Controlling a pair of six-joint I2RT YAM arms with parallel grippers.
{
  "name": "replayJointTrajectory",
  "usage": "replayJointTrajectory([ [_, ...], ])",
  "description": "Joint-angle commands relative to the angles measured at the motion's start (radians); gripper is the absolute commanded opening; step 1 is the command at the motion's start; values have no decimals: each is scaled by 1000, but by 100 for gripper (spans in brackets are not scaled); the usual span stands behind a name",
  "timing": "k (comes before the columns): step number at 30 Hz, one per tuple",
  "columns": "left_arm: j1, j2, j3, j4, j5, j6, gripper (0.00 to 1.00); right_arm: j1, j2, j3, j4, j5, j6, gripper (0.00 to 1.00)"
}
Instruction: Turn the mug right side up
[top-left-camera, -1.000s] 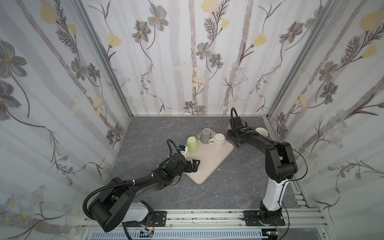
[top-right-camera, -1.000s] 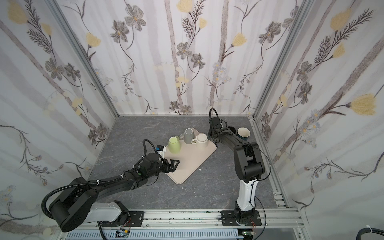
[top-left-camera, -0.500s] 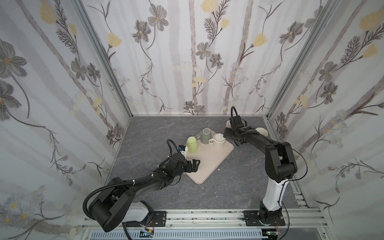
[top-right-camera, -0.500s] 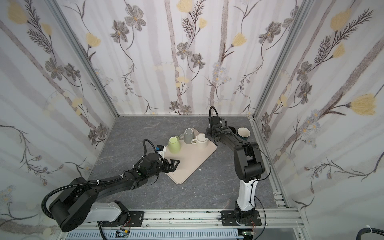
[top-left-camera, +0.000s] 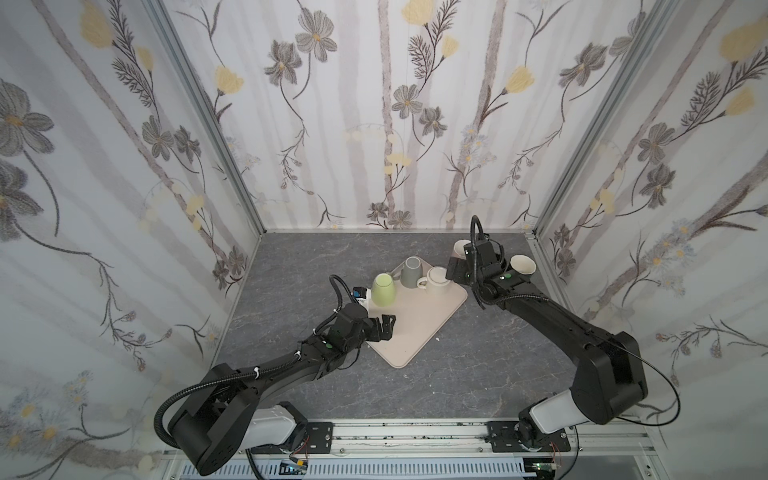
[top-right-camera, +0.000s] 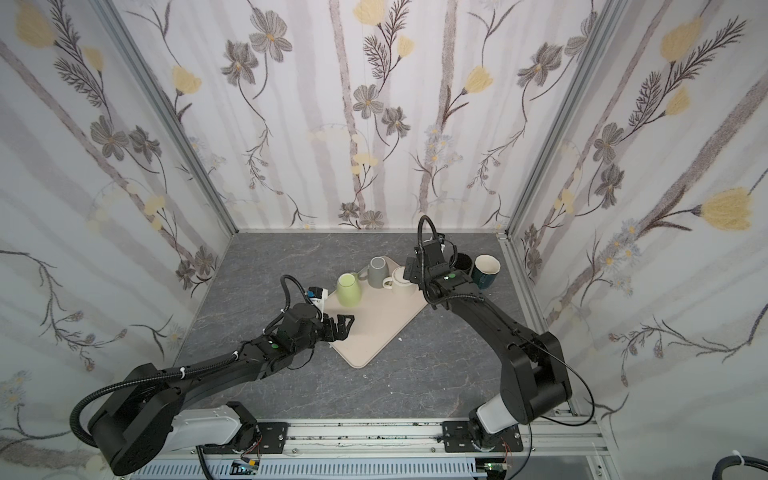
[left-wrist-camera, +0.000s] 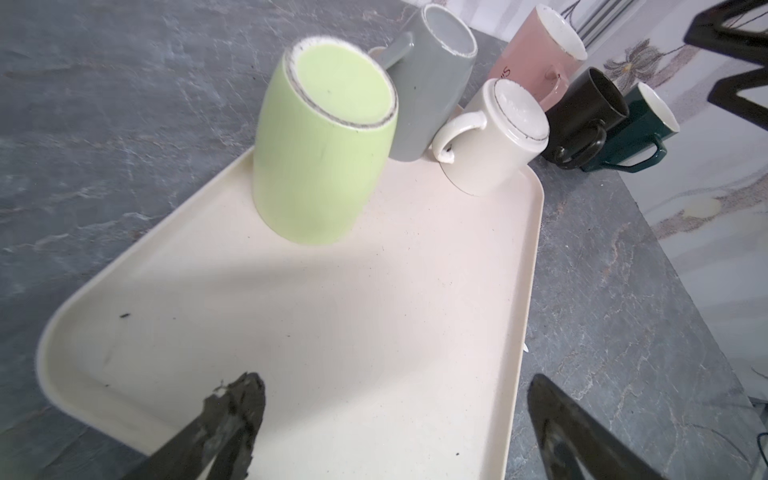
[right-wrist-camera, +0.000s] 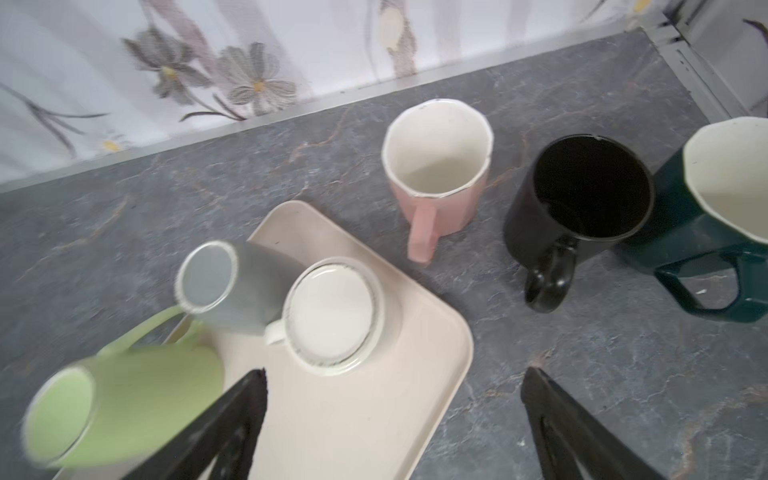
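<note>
The right jaws have just sprung apart and hold nothing; a second ago they were pinched shut. Straight ahead of them, well clear, the pale pink ceramic mug (right-wrist-camera: 436, 174) stands mouth-up on the grey marbled counter (right-wrist-camera: 623, 374), so that one looks set down and finished. Nearer the jaws, on the cream plastic tray (right-wrist-camera: 374, 415), a white mug (right-wrist-camera: 332, 316), a grey mug (right-wrist-camera: 232, 286) and a lime-green mug (right-wrist-camera: 124, 395) sit bottom-up; the white one is closest, but the green one is probably next, for the left jaws. The left jaws are spread wide and empty over the tray's opposite corner, with the green mug ahead of them.
</note>
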Motion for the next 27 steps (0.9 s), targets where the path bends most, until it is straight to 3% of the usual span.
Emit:
replayJointTrajectory([
  [1, 2, -52, 1, -38, -106, 51, 100, 77, -65, -80, 137, 6, 56, 97],
  [10, 12, -88, 48, -61, -178, 45, 100, 219, -225, -366, 441, -87, 192, 98],
  [19, 12, 78, 215, -122, -69, 40, 100, 225, -491, -677, 575, -105, 253, 99],
  [27, 11, 335, 478, -214, 146, 37, 100, 220, -733, -890, 659, -101, 229, 100],
])
